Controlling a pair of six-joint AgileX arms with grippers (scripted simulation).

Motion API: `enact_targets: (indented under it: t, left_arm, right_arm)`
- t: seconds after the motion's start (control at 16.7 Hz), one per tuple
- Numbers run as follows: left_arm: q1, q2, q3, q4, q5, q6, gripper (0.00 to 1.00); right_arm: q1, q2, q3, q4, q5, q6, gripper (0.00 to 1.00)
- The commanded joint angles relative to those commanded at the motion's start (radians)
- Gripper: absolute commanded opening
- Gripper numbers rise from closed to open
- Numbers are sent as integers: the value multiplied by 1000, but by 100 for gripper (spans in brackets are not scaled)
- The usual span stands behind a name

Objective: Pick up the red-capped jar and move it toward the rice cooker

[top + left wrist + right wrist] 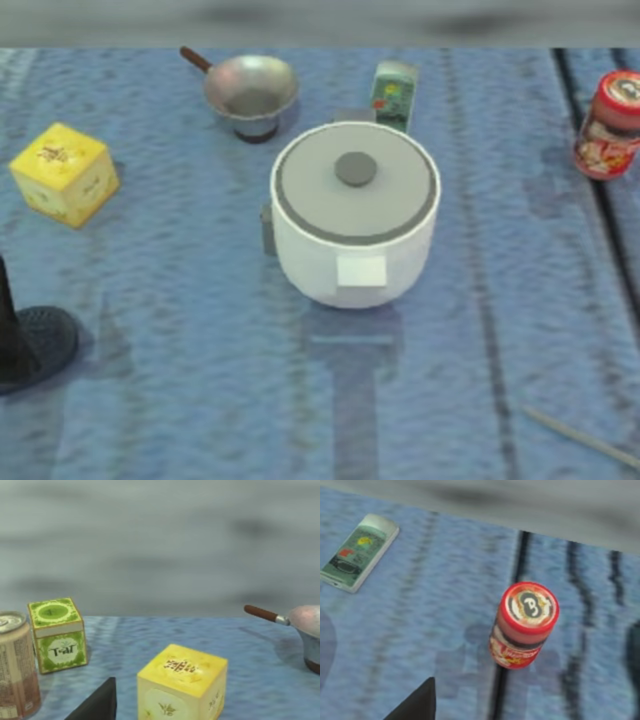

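Red-capped jar (608,125) stands upright well right of the rice cooker (355,212); rigid, light, likely slick, best gripped around its labelled body. Jaws' state cannot be told.

Blue, wood-grained table (180,400) set before a blurred grey backdrop (320,20).

The tabletop carries streaked, plank-like markings in lighter and darker blue, with dark seams running front to back near the top view's right side. Soft, diffuse shadows lie on its surface. Beyond the far edge of the table the backdrop is a mottled grey with faint darker smudges; in the left wrist view it fills the whole upper part of the scene with no distinct wall, window or furniture.
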Motion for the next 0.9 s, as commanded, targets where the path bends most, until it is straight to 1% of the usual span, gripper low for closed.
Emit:
enact_targets:
  t: [0.3,0.54,0.72,0.9]
  left_arm:
    - [0,0,0,0,0,0,100]
    - [0,0,0,0,0,0,100]
    - [0,0,0,0,0,0,100]
    - [0,0,0,0,0,0,100]
  right_arm:
    - [-13,537,563,-306,-6,-84,100]
    - [-24,931,971,-526,-7,-146,100]
    - [-32,1181,1229,-662,-7,-186,100]
    - [-37,1371,1427,-763,-7,-216,100]
